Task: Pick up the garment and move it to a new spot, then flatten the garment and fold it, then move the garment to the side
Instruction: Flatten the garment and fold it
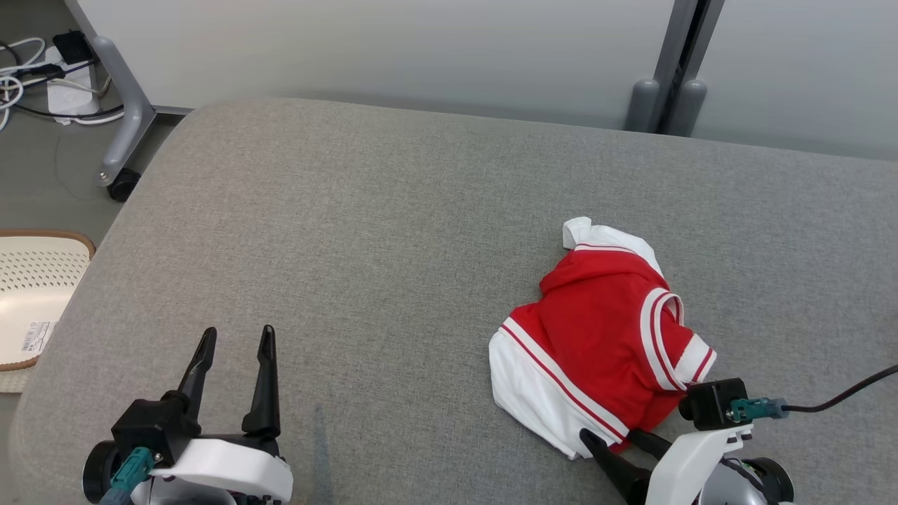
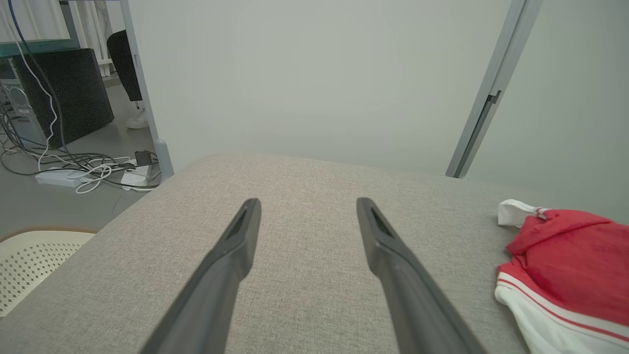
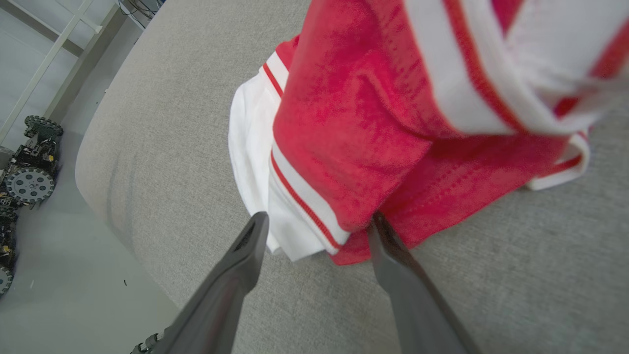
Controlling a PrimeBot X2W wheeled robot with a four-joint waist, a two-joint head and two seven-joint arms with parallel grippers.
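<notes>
The garment (image 1: 603, 337), red with white panels and red-and-white striped trim, lies crumpled in a loose heap on the right half of the grey cushion (image 1: 393, 245), near its front edge and well apart from the left side. A white flap pokes out at its far end, and a striped cuff curls up on its right. The right gripper (image 1: 609, 435) sits at the heap's near edge with its jaws spread wide and not closed on anything. In the right wrist view the garment (image 3: 368, 123) looms just ahead of the right gripper (image 3: 318, 219): one fingertip (image 3: 376, 221) touches the red hem where it droops to the cushion, the other (image 3: 259, 219) stands just beside the white corner, and the near hem lies between them. The left gripper (image 1: 238, 330) hangs over bare cushion at the lower left, jaws also wide and empty, fingers pointing away from the robot. In the left wrist view the left gripper (image 2: 307, 201) frames plain grey fabric, with the garment (image 2: 570, 265) off at the right edge, well apart from it. Beyond the cushion stands a pale wall with a grey post (image 1: 673, 70). On the floor at left are a cream perforated basket (image 1: 35, 280), a frame leg on a caster (image 1: 126, 126) and a tangle of cables (image 1: 28, 77). A small wheeled machine (image 3: 29, 162) sits on the floor in the right wrist view.
</notes>
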